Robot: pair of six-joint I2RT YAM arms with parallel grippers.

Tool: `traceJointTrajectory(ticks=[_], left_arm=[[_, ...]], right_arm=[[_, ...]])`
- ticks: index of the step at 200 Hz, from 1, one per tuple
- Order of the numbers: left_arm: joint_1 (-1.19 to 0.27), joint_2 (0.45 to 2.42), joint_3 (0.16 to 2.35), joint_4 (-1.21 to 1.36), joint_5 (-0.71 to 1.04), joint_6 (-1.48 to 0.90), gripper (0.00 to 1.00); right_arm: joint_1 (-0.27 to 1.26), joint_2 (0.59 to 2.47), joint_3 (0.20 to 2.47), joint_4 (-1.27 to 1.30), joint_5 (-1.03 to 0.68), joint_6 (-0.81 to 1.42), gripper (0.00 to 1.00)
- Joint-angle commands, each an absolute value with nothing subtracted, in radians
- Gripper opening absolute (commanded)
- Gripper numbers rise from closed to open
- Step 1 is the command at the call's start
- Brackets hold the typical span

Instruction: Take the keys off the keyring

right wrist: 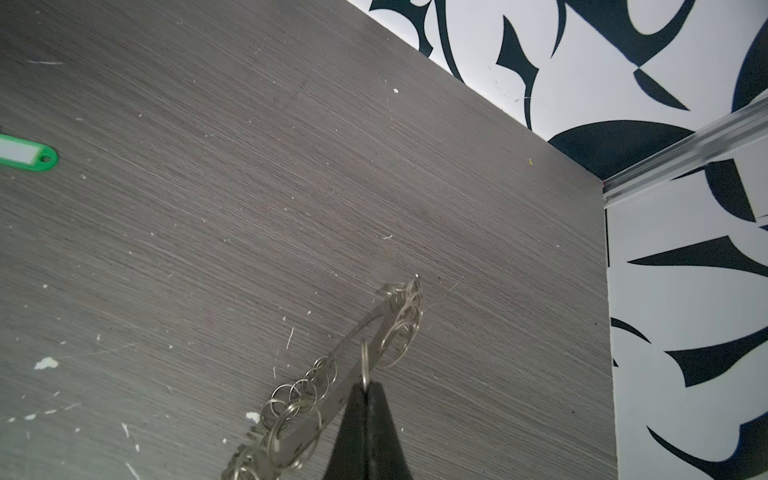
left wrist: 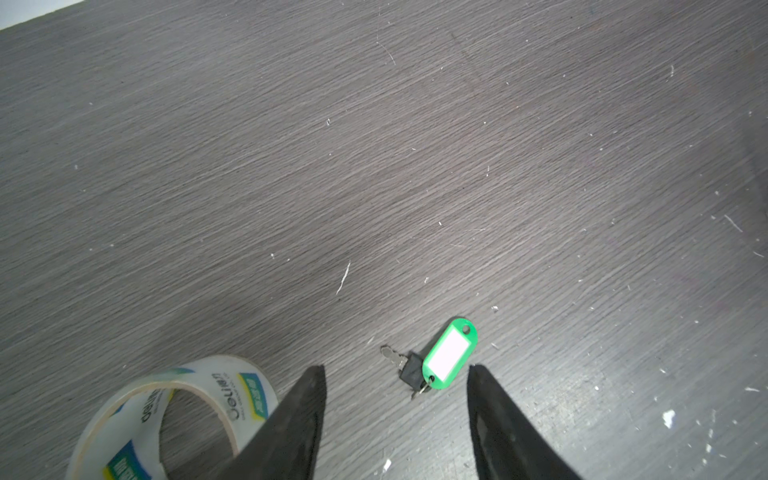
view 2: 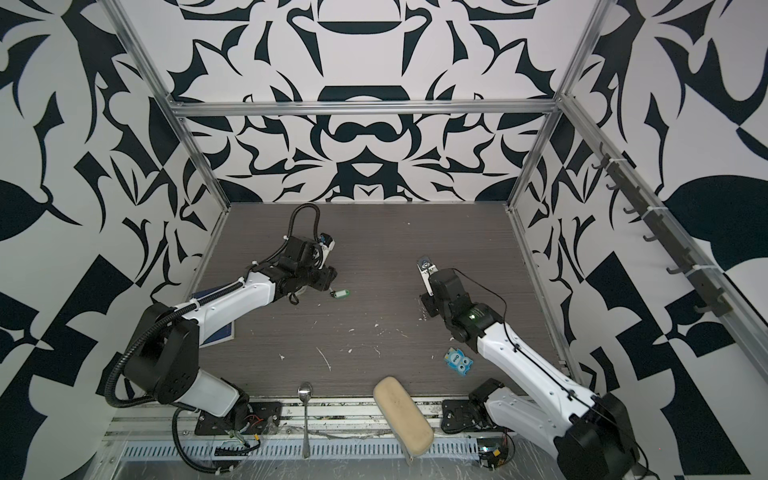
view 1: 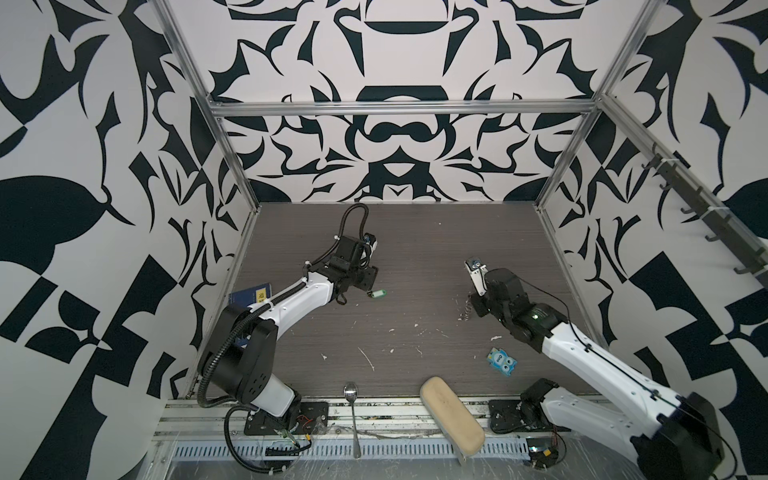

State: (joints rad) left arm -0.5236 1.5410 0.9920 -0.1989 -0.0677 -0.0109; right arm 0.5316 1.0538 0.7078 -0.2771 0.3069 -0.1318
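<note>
The keys (left wrist: 446,357), a green tag with a short dark metal end, lie flat on the counter (left wrist: 374,166), free of the keyring (right wrist: 401,328). The left claw (left wrist: 395,370) is partly spread and empty. The keys sit just beyond its fingertips, their long axis slanting across the gap between the jaws. The right claw (right wrist: 366,388) is pinched closed on the keyring, well apart on the right side. The left arm is by far the nearer, with a tape roll (left wrist: 232,390) just beside its claw.

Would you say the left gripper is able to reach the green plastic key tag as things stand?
Probably yes: the left gripper is open, the green plastic key tag lies just beyond its tips, and the clear tape roll sits aside.
</note>
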Motion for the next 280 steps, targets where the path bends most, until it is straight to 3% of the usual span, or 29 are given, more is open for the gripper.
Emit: traceJointTrajectory(ticks=[1,52,109,117,122,128,132,143,152,174,216,245,280], left_arm=[[-0.524,1.532,1.006,-0.192,-0.066,-0.015,0.59],[-0.523,1.489,0.985,-0.196,-0.083,-0.012,0.6],[-0.511,1.458,0.975,-0.2,-0.088,0.001,0.61],[-0.508,1.457,0.978,-0.203,-0.088,0.004,0.61],[-0.506,1.455,0.979,-0.205,-0.088,0.006,0.62],[-0.503,1.452,0.979,-0.209,-0.088,0.006,0.62],[-0.499,1.449,0.98,-0.21,-0.087,0.006,0.62],[-0.489,1.435,0.975,-0.204,-0.088,0.007,0.64],[-0.477,1.417,0.967,-0.191,-0.087,0.007,0.68],[-0.449,1.358,0.921,-0.111,-0.092,0.002,1.0],[-0.375,1.199,0.708,0.282,-0.214,-0.023,0.99],[-0.297,1.136,0.611,0.432,-0.254,-0.058,0.99],[-0.275,1.123,0.536,0.563,-0.435,-0.013,0.99]], right_arm=[[0.523,1.18,0.809,-0.246,0.317,-0.136,0.0],[0.48,1.551,1.058,-0.313,0.27,-0.132,0.0],[0.373,1.764,1.162,-0.357,0.205,-0.118,0.0],[0.371,1.753,1.198,-0.421,0.159,-0.122,0.27],[0.372,1.735,1.222,-0.458,0.16,-0.118,0.54],[0.373,1.697,1.234,-0.482,0.177,-0.107,0.76],[0.374,1.667,1.232,-0.484,0.179,-0.093,0.86],[0.373,1.567,1.209,-0.46,0.167,-0.062,0.99],[0.371,1.493,1.175,-0.434,0.183,-0.044,0.99],[0.334,1.308,0.991,-0.237,0.279,0.013,0.99],[0.217,1.169,0.537,0.372,0.474,0.091,0.99],[0.19,1.253,0.461,0.517,0.498,0.053,0.99],[0.172,1.408,0.397,0.739,0.505,0.039,1.0]])
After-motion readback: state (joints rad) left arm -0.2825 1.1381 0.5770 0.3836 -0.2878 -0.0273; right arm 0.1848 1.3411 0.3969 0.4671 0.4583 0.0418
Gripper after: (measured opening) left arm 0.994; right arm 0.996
